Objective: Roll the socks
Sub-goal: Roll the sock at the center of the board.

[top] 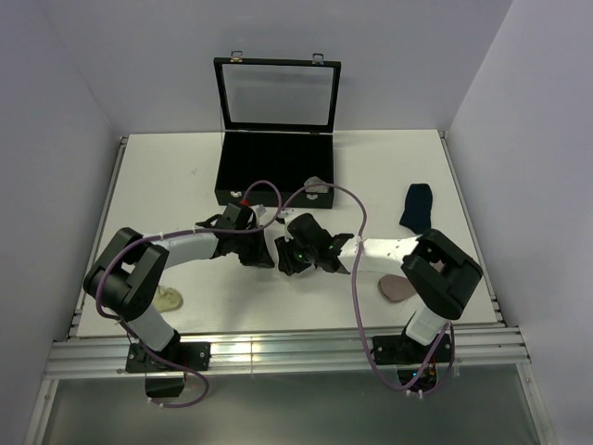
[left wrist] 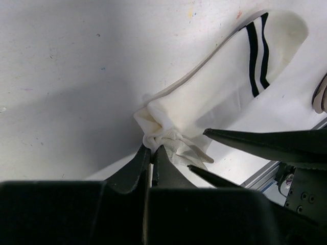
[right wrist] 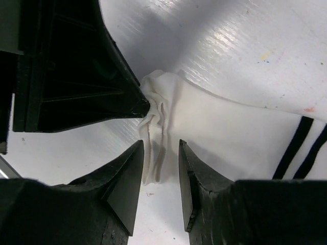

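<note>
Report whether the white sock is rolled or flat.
Mostly flat: white sock bunched only at one end; striped cuff lies spread.

Open black case at white table's far edge

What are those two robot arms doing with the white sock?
They look to be starting to roll it up. The left arm has its jaws shut on the bunched end of the white sock, the end away from the black stripes. The right arm has its jaws open on either side of that same bunch, not squeezing it. The rest of the sock lies flat on the table. A navy sock lies off to the right.
</note>
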Robot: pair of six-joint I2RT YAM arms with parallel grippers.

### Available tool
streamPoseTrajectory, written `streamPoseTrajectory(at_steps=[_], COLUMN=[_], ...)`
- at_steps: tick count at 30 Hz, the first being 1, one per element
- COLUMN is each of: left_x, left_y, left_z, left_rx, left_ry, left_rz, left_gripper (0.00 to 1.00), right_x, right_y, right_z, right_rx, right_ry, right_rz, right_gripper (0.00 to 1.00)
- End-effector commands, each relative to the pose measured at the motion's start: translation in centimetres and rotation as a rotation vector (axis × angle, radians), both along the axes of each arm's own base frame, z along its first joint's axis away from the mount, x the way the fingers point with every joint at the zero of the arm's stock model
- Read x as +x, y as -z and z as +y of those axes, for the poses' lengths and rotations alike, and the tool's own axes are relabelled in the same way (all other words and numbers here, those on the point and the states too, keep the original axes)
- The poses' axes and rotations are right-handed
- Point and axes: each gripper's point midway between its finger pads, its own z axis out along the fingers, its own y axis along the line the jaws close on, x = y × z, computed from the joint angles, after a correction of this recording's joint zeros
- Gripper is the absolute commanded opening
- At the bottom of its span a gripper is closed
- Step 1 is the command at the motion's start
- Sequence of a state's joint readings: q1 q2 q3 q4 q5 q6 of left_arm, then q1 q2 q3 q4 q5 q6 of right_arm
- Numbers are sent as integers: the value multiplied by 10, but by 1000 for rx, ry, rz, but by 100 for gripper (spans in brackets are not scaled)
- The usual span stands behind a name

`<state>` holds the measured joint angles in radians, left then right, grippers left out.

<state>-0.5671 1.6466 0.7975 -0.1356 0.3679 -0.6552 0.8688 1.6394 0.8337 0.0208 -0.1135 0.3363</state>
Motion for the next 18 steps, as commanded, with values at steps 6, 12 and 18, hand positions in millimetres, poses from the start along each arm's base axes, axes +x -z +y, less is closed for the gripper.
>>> streamPoseTrajectory(at_steps=[6,12,18], left_x=[11,11,10], left_y=[-9,-8,-6], left_z=[-5,-3,0], left_rx=[-5,0,1], left_ry=[-19,-26,-37], left_rz=[-19,-17,-7], left_gripper=[0,0,0], right_x=[1,10,7], right_y=[-10,6,9], right_z=[25,9,4], right_rx=[-6,-86,-85], right_ry=[-53,30,41], right_rz=[-67,-85,-70], right_gripper=[41,32,7])
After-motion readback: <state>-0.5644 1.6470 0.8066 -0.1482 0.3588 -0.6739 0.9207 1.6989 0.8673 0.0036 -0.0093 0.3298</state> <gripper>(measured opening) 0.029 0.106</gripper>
